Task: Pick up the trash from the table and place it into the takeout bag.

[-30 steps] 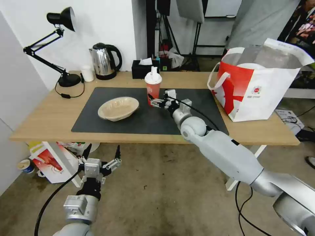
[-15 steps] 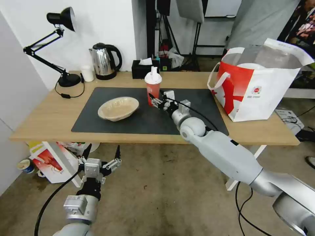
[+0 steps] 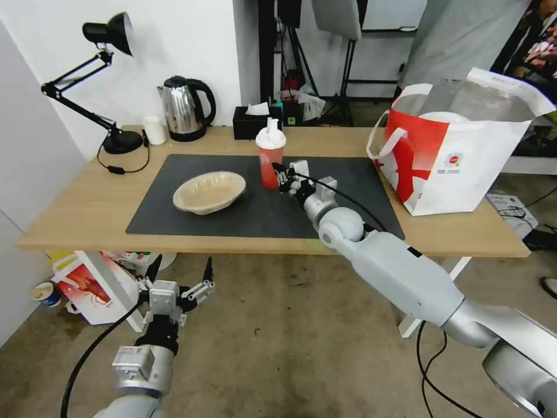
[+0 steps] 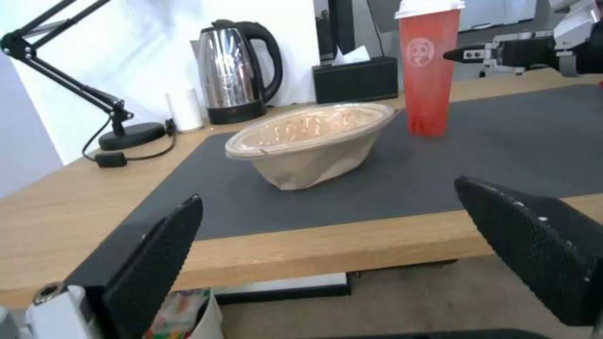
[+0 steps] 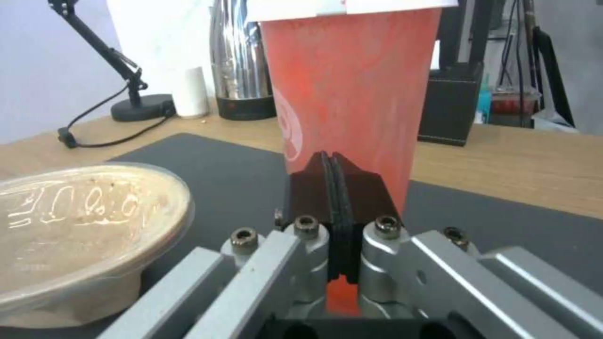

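Now my right pincer (image 3: 277, 170), pads pressed together with nothing between them, has crept up against the red cup (image 3: 270, 158) standing on the tabletop (image 3: 87, 203) mat. No grasp yet; I'd need them apart. Left pincer (image 3: 181, 277) hangs wide below.

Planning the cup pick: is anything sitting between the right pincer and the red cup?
Nothing visible does. The right pincer sits shut, just short of the cup, above the bare mat. The beige bowl lies off to the side, out of the way. The left pincer hangs open below the table.
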Tool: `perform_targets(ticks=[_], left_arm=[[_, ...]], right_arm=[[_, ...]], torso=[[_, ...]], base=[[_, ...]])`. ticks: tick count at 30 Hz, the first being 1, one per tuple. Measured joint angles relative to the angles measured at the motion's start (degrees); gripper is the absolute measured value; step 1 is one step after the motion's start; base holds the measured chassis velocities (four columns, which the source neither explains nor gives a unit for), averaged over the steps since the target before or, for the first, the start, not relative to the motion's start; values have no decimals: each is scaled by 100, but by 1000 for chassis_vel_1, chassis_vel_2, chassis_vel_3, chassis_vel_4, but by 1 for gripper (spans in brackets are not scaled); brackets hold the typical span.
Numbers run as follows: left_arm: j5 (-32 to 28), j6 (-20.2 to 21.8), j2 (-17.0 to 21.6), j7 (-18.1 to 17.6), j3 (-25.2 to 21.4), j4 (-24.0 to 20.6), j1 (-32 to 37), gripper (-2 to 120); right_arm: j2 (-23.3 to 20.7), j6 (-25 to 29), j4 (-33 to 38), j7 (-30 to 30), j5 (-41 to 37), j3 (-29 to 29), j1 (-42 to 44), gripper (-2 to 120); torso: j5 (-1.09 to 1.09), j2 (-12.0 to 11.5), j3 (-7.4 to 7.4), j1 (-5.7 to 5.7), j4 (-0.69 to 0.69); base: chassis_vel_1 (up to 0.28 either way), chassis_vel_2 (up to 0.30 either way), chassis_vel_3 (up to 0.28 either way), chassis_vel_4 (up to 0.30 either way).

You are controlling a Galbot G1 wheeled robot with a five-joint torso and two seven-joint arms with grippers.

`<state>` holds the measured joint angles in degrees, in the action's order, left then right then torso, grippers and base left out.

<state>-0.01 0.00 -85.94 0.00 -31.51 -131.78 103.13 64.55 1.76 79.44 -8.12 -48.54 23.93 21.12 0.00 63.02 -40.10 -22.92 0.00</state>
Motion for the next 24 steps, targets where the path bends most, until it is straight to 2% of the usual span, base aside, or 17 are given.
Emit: perform_targets(ticks=[15,18,21,24], left_arm=[[0,0,0,0,0,0,0,100],[0,0,0,0,0,0,0,100],[0,0,0,0,0,0,0,100],[0,0,0,0,0,0,0,100]], right_arm=[[-119,70,231,-11,52,-6,101,0],[-215,64,491,-125,38,20,174,6],[-407,-70,948,-435,-73,41,264,20],[-567,-187,1208,-593,-119,47,310,28]], torso=[[0,0,0,0,0],[1,0,0,0,0],[0,0,0,0,0],[0,0,0,0,0]], base=[[0,0,0,0],[0,0,0,0],[0,0,0,0],[0,0,0,0]])
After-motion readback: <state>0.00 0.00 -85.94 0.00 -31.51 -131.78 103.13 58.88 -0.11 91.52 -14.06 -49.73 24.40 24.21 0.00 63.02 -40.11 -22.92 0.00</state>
